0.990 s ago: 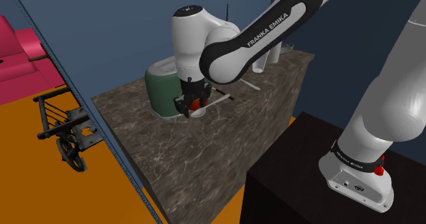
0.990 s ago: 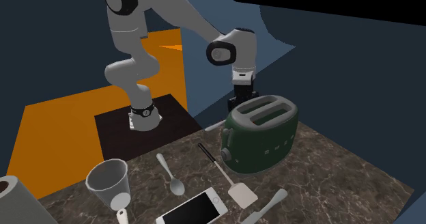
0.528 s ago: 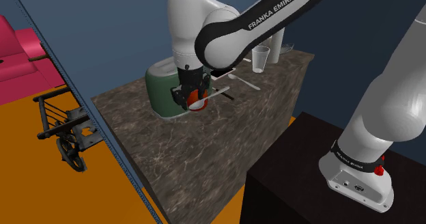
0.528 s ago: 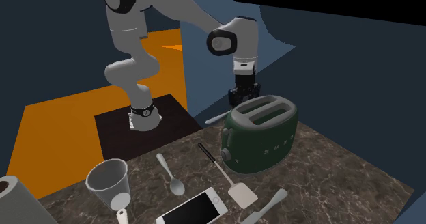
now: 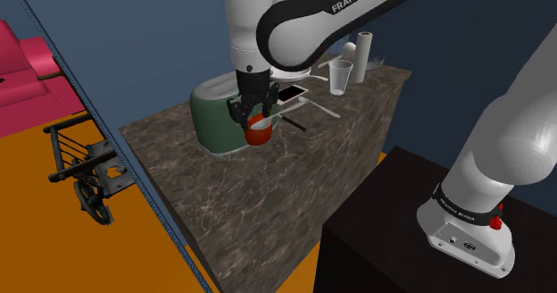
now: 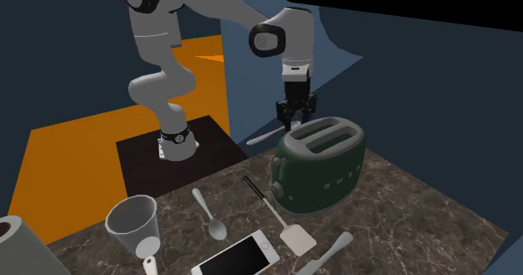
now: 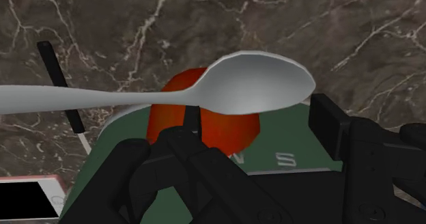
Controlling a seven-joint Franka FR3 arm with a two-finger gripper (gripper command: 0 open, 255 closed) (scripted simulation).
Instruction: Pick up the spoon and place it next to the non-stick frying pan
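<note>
My gripper [image 5: 253, 110] is shut on a pale grey spoon [image 7: 259, 82] and holds it in the air beside the dark green toaster [image 6: 323, 168]. The spoon lies crosswise in the fingers, with its handle [image 6: 266, 137] sticking out to one side. Right under the spoon's bowl sits a small round red object [image 5: 259, 134] on the marble counter, against the toaster's end. In the wrist view the red object [image 7: 205, 127] shows just beneath the bowl. In the second exterior view the gripper [image 6: 295, 118] hangs behind the toaster.
On the dark marble counter [image 5: 241, 202] lie a second spoon [image 6: 209, 215], a black-handled spatula [image 6: 281, 219], a phone [image 6: 239, 256] and a knife [image 6: 327, 252]. A cup [image 5: 340, 77] and a paper roll [image 5: 364, 48] stand at the far end. The black stand [image 5: 402, 238] is at the lower right.
The gripper has risen from counter level beside the toaster, carrying the spoon up with it. The red object now shows below the fingers.
</note>
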